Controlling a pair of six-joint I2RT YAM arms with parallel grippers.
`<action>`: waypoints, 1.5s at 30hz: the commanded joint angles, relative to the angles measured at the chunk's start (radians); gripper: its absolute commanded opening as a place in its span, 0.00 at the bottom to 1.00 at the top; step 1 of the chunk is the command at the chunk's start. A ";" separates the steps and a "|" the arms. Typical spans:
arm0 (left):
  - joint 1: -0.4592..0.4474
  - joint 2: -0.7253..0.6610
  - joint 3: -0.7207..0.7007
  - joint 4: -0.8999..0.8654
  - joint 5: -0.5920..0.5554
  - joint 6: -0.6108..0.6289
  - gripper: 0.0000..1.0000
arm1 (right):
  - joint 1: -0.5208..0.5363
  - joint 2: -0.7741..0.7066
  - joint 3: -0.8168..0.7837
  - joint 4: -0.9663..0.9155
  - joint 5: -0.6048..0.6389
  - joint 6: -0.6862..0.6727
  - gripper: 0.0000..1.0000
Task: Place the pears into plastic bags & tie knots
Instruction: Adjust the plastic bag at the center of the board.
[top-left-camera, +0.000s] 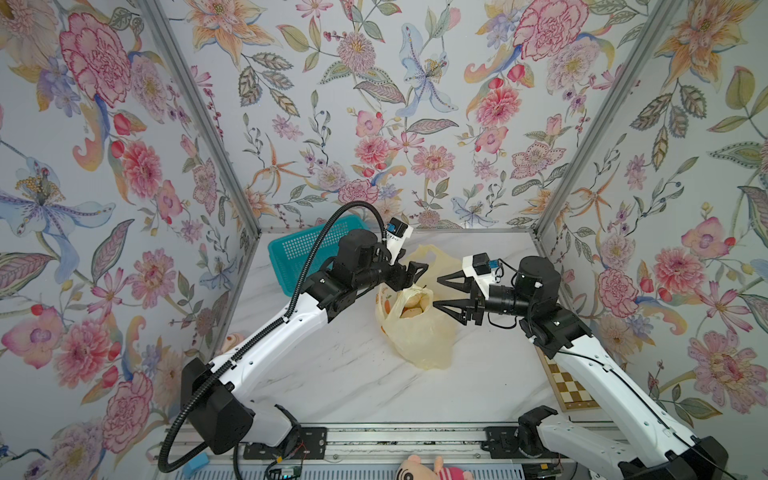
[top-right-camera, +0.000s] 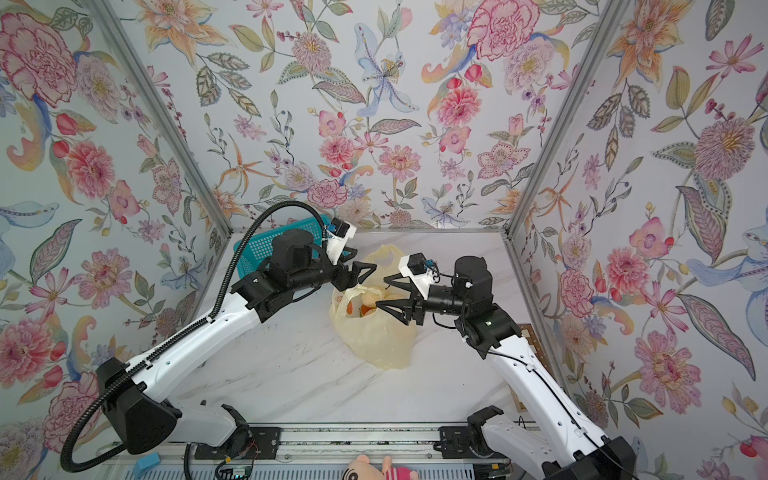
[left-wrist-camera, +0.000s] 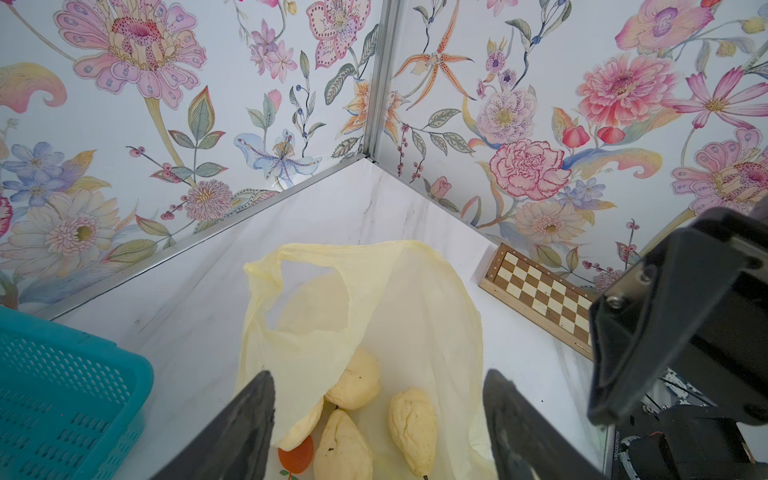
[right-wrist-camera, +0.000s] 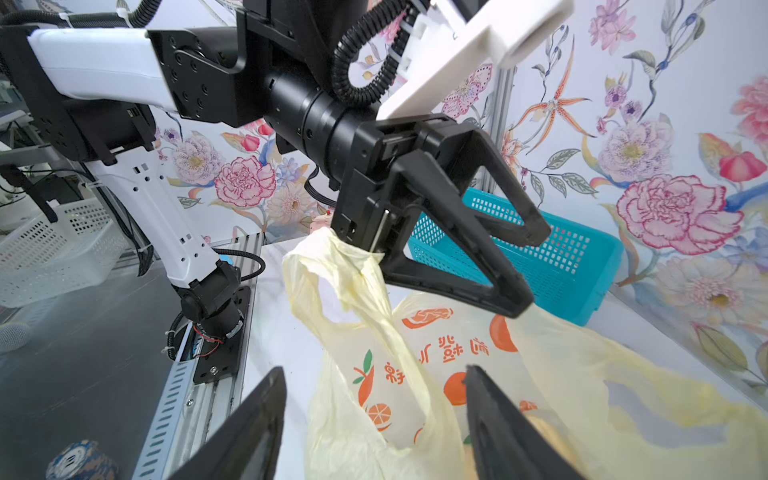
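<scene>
In both top views the plastic bag (top-left-camera: 419, 336) lay at mid-frame on the marble table (top-left-camera: 332, 382), its mouth gaping. The pears (left-wrist-camera: 357, 384) rested inside it, at the lower centre of the left wrist view. The left gripper (top-left-camera: 415, 272) hovered at the mouth's upper-left edge, jaws spread wide and gripping nothing. The right gripper (top-left-camera: 442, 293), just right of the mouth, stood less widely spread and empty. One handle loop (right-wrist-camera: 328, 266) rose against the base of the left gripper's finger. A teal basket (top-left-camera: 299, 253) sat to the upper left.

You see your left gripper (left-wrist-camera: 379, 376) spread wide above the plastic bag (left-wrist-camera: 415, 291), cream pears (left-wrist-camera: 413, 428) lying inside, teal basket (left-wrist-camera: 62, 395) just beside it.
</scene>
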 joint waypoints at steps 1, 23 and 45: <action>-0.006 0.011 0.027 0.016 0.017 -0.008 0.79 | 0.020 0.055 0.037 0.072 -0.048 -0.059 0.64; -0.006 -0.117 0.040 0.068 -0.213 -0.025 0.79 | 0.078 0.033 0.087 0.185 0.140 0.060 0.00; -0.179 -0.331 -0.342 0.521 -0.348 -0.123 0.91 | 0.320 0.028 0.211 0.083 0.864 0.334 0.00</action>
